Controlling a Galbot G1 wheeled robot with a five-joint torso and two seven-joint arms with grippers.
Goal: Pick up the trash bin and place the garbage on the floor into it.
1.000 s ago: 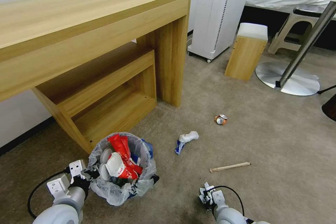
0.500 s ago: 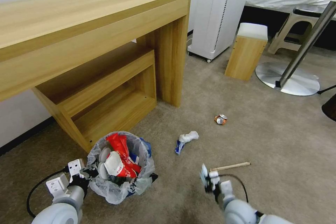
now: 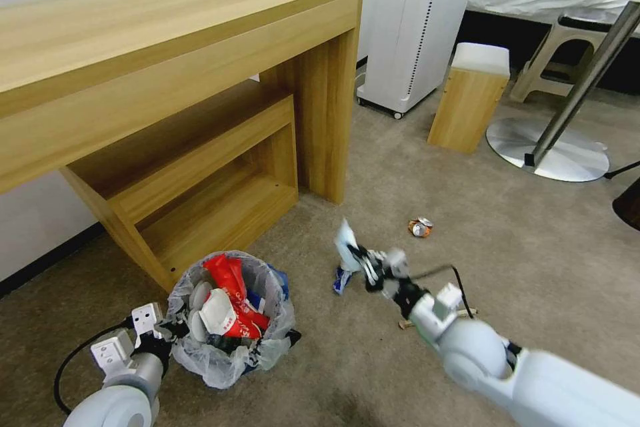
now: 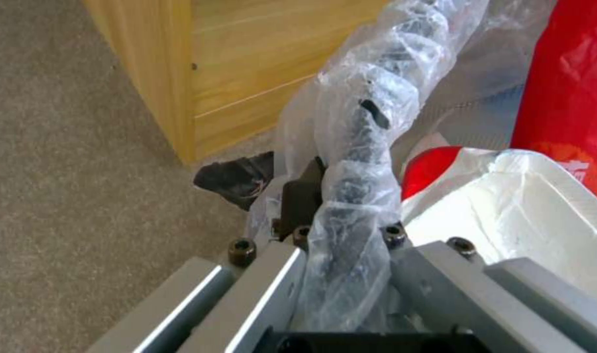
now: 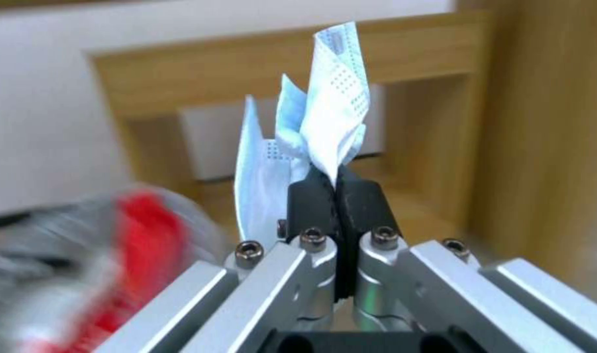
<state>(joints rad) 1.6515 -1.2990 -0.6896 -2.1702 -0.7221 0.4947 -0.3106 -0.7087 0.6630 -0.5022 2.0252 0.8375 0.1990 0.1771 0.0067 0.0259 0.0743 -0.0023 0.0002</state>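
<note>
Now, head view: right gripper (image 3: 357, 257) is raised over the floor (image 3: 547, 260) at 3 o'clock of the trash bin (image 3: 230, 320), clenched on a pale blue mask (image 3: 345, 240).
Left wrist view: left gripper (image 4: 341, 215) is clamped on the bin's bagged rim.
Right wrist view: pads (image 5: 311, 193) pinch the mask's folds; jaws are pressed together.

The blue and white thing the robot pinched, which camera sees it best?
The right wrist view: the face mask stands crumpled between the shut fingers of the right gripper, dots showing. The head view shows it small and blurred. The left wrist view looks at the trash bin.
</note>
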